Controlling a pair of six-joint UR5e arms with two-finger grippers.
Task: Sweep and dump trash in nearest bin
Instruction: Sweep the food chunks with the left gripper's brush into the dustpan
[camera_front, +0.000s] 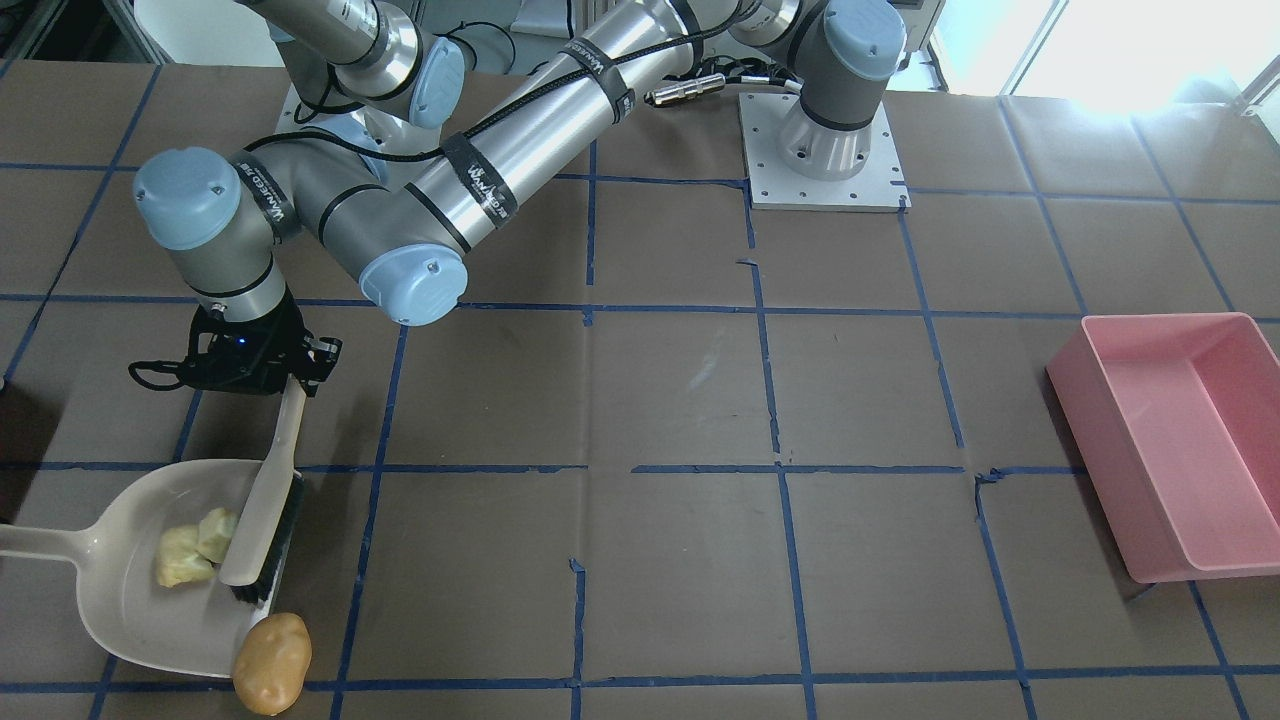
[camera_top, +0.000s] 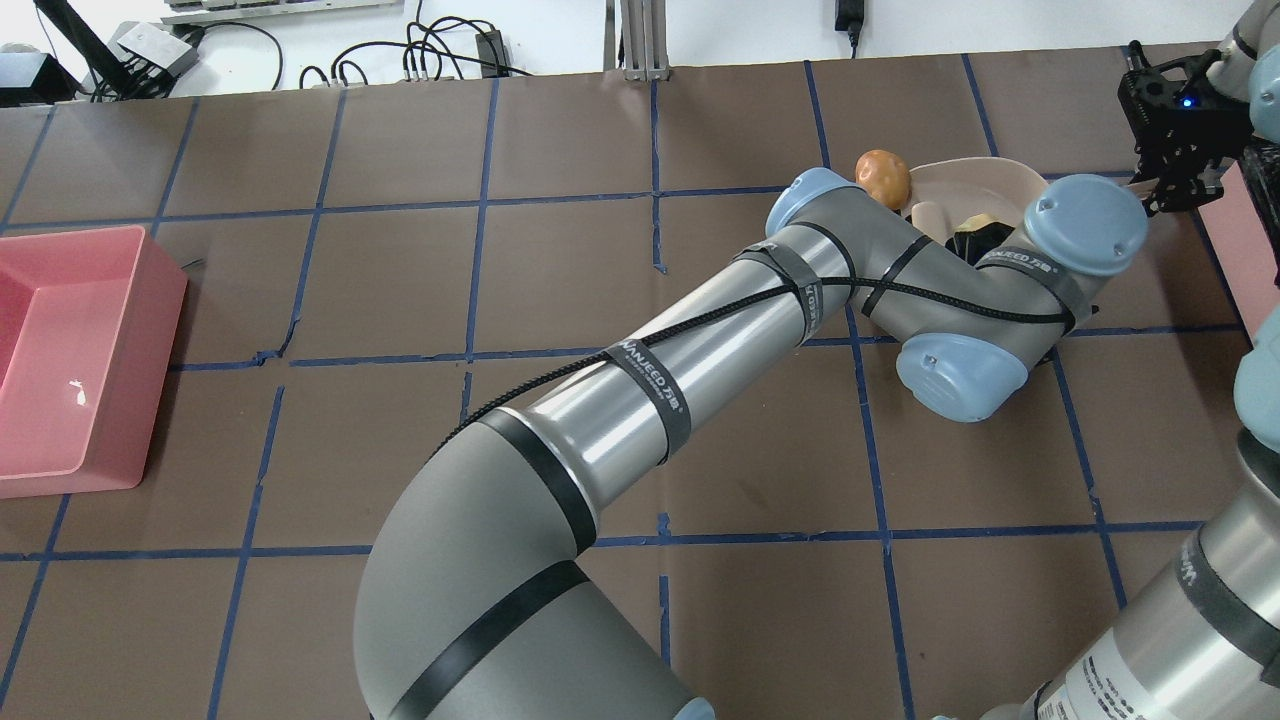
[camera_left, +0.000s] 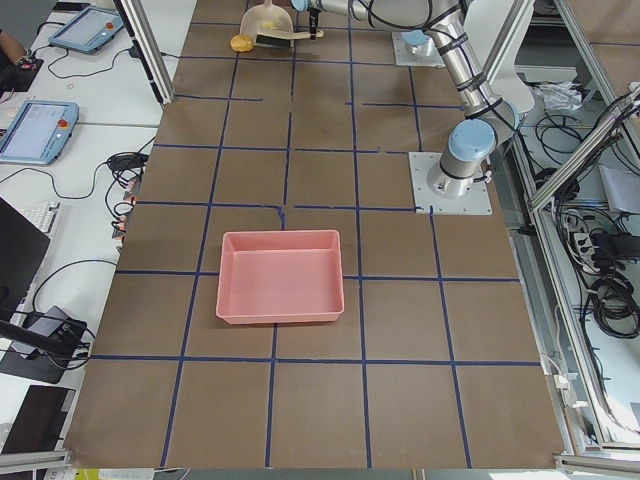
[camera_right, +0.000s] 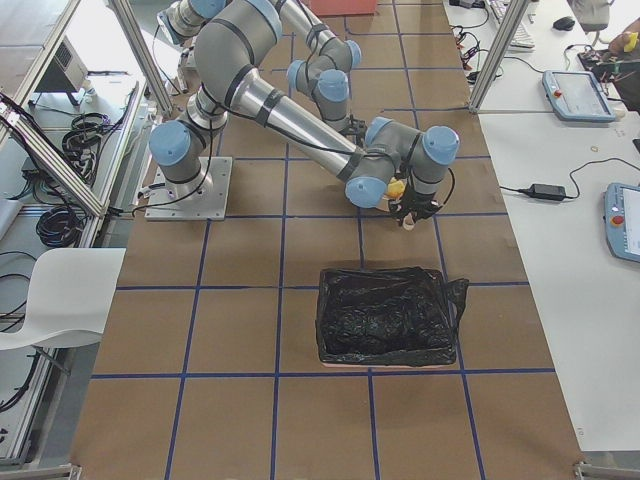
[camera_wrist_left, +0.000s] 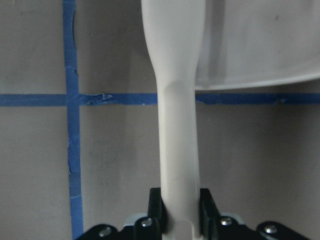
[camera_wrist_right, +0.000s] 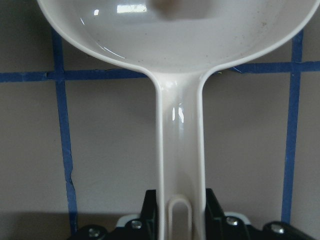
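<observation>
So, the brush (camera_front: 262, 510) is clamped by its handle in the left gripper (camera_wrist_left: 179, 200), fingers pressed on both sides, as the left wrist view shows. The dustpan (camera_front: 130, 620) handle is pinched the same way in the right gripper (camera_wrist_right: 181, 200). Both tools are down in the lower left of the front view.

Two pale yellow chunks (camera_front: 183, 570) (camera_front: 217, 533) are already sat inside the pan, just beside the bristles. The potato-looking lump (camera_front: 272, 662) isn't in yet; it's parked right at the pan's lip, at the bottom edge of the frame, below the brush tip.

Handling-wise, nothing here gets picked up directly. The lumps look light, and the potato looks smooth and rounded, so it'll probably roll or squirt sideways if it's clipped off-centre. It's best caught by the bristles on its side away from the pan and nudged in slowly. The pan looks like stiff plastic, so it should be fine carried by the handle, provided it's kept level or tipped back a bit, or the loose bits will likely slide out.

For dumping, the black-lined bin (camera_right: 385, 320) looks nearer than the pink bin (camera_front: 1165, 430) over at the right of the front view.
</observation>
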